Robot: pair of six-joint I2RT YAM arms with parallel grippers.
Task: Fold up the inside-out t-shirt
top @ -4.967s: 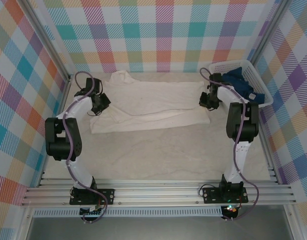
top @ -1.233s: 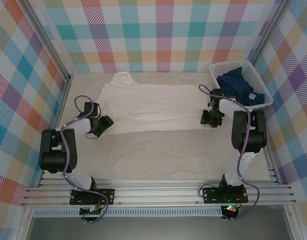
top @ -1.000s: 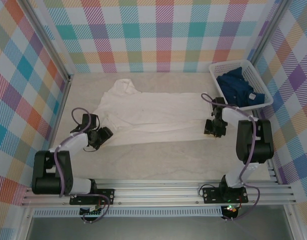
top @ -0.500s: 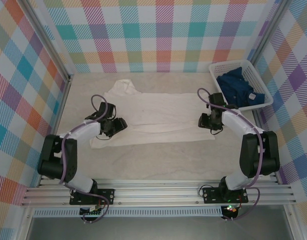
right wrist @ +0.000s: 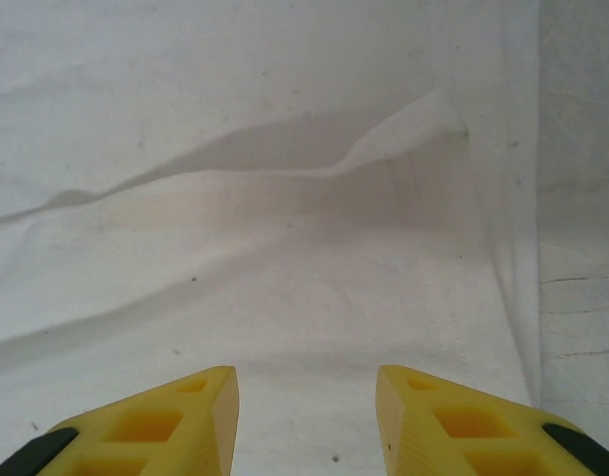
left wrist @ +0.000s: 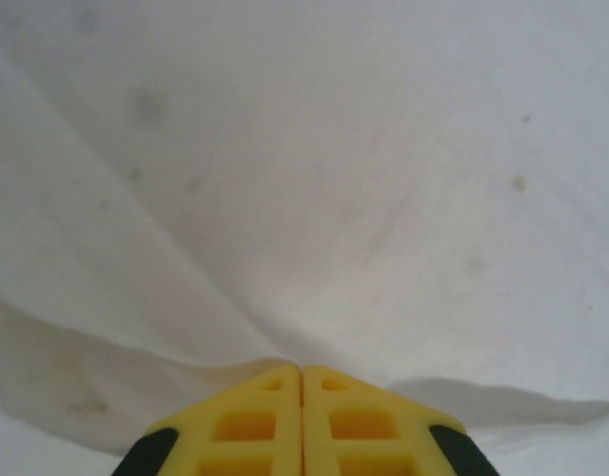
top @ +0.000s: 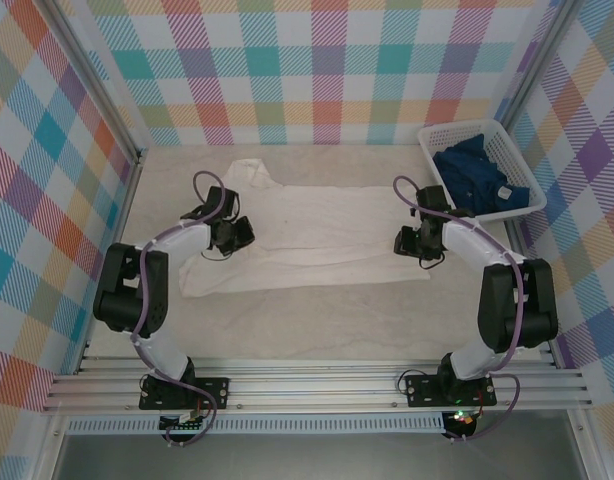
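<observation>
The inside-out t-shirt [top: 322, 235] lies spread white across the middle of the table, a sleeve bunched at its far left corner. My left gripper [top: 235, 235] is moving over the shirt's left part. In the left wrist view its yellow fingertips [left wrist: 303, 371] are pressed together, and a raised fold of the shirt [left wrist: 314, 198] runs into them. My right gripper [top: 412, 243] hovers over the shirt's right edge. Its yellow fingers [right wrist: 304, 385] stand apart, with flat wrinkled cloth [right wrist: 285, 268] between them and nothing gripped.
A white plastic basket [top: 457, 128] sits at the back right with a dark blue garment [top: 477, 172] in it, just beyond the right arm. Bare beige table [top: 317, 320] stretches in front of the shirt. Plaid walls enclose the left, back and right.
My left gripper has moved further onto the shirt, still shut. The right gripper has moved and now hovers, open, at the right edge.
</observation>
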